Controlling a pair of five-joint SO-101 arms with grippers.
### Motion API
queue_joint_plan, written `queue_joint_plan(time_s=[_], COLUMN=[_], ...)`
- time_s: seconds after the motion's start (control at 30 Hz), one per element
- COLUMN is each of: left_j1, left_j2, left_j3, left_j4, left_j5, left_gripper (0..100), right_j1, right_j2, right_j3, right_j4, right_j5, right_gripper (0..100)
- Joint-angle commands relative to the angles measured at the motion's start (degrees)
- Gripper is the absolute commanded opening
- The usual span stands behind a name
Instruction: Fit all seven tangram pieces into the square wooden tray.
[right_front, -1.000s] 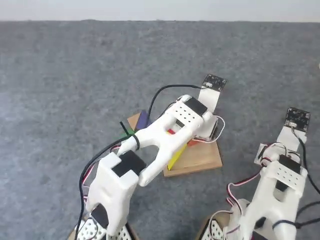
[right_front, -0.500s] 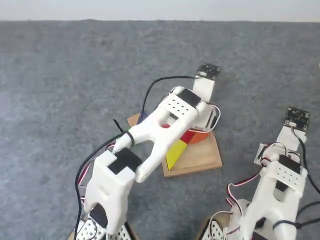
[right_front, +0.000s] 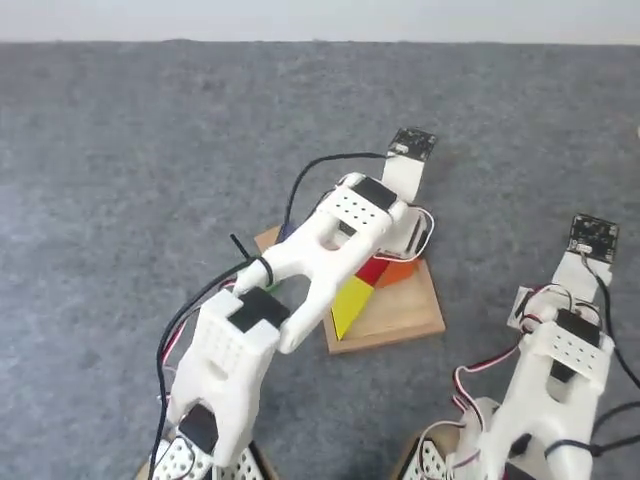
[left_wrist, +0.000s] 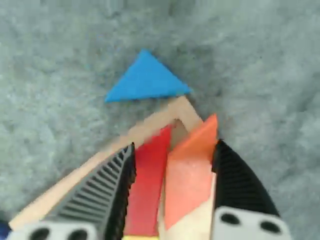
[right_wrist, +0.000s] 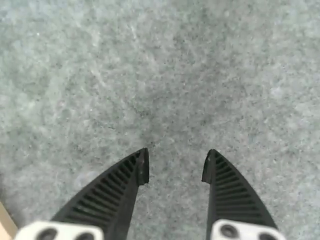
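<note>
Shifted across the tray (right_front: 400, 315), spread left jaws straddle red piece (left_wrist: 150, 180) and orange piece (left_wrist: 187, 180); right jaws gape.

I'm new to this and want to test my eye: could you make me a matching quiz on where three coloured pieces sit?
1 blue triangle
2 orange piece
3 yellow piece

a in the tray, at its near edge in the high view
b on the grey carpet, outside the tray
c in the tray, tip at a corner

Pairs: 1-b, 2-c, 3-a
</note>
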Motion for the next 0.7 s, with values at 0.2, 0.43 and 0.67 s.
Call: queue_joint_plan(time_s=[0.2,0.43,0.67], left_j1=[-4.13,-3.78,-4.22], left_j2=[-3.16,-5.8,-6.42], left_j3=[-2.51,-2.59,-2.51], left_j4=[0.26,0.18,0.53], left_j5=[-0.35,-1.85,-3.52], left_gripper=[24,24,24], right_j1=[-1.8,-1.8,-1.71], right_j2=[-1.8,-1.8,-1.8], right_j3=[-2.9,-2.81,-2.81], right_j4=[-1.27,-1.27,-1.27], right_j5=[-0.09,-0.09,-0.09], right_gripper=[18.7,18.7,18.7])
